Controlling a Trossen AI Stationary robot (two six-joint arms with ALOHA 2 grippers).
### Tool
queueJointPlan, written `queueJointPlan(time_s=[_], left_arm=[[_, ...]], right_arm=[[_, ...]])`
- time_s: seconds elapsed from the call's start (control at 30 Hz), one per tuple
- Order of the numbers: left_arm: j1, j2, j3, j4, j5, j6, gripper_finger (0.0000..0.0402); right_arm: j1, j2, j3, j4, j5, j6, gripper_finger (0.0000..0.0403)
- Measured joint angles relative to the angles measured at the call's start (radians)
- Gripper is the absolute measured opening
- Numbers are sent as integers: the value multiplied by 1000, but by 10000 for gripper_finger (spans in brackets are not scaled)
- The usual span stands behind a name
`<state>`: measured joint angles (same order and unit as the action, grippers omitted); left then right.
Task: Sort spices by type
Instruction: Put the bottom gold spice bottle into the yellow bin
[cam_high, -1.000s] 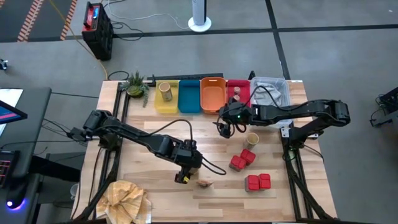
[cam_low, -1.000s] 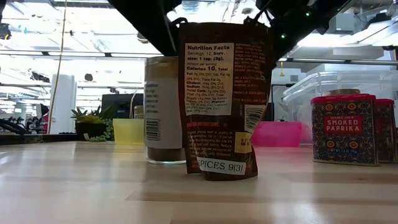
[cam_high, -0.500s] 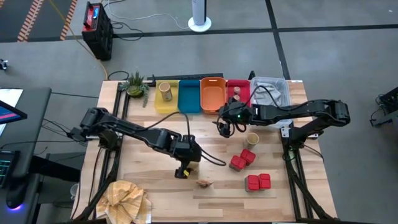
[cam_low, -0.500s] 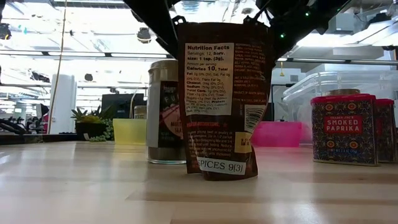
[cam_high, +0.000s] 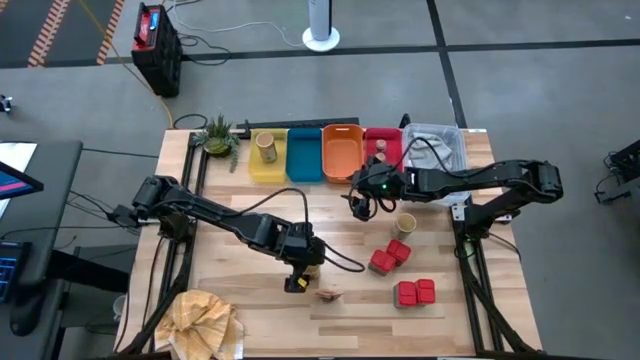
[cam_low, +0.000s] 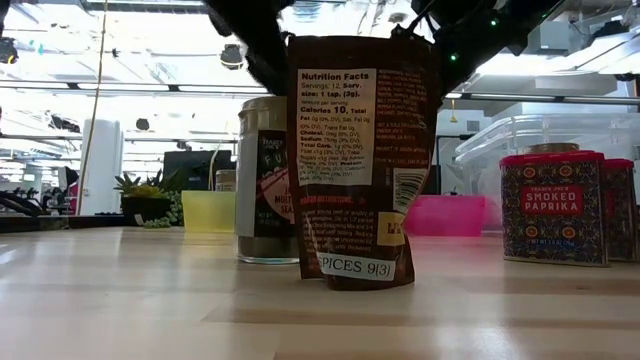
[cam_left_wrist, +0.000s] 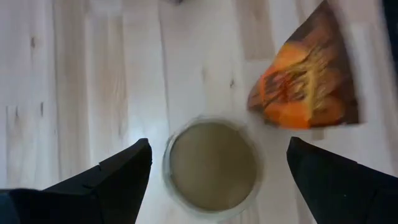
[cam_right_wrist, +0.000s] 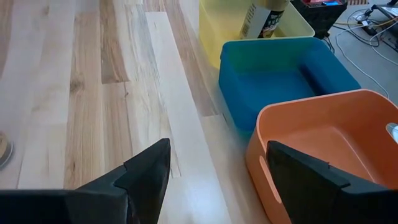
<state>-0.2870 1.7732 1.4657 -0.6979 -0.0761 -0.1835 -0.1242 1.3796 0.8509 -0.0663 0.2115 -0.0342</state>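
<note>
On packet (cam_low: 365, 160): "Nutrition Facts" ("SPICES 9[3]" below).

The table (cam_high: 250, 190) is light wood – it stands on a gray floor (cam_high: 520, 90). Bright ceiling lights (cam_low: 150, 45) shine behind.

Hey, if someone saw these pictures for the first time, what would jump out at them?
The dark-brown spice packet with a nutrition label standing close before the low camera, a glass jar of brown spice just behind it. From above, the row of yellow, blue, orange and red plastic trays at the table's far edge. The open left claw hovers over the jar.
</note>
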Motion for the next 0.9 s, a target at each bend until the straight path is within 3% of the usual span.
queueJointPlan(time_s=[0.6,0.7,0.83,0.9], left_arm=[[-6,110,0,-20,-26,-20,354],[-5,110,1,-16,-40,-13,331],[6,110,1,-6,-54,-14,268],[15,110,1,-9,-51,-15,265]], right_arm=[[20,0,0,14,-1,-1,295],[19,0,0,16,-1,-3,295],[19,0,0,18,-1,-3,295],[19,0,0,18,-1,-3,295]])
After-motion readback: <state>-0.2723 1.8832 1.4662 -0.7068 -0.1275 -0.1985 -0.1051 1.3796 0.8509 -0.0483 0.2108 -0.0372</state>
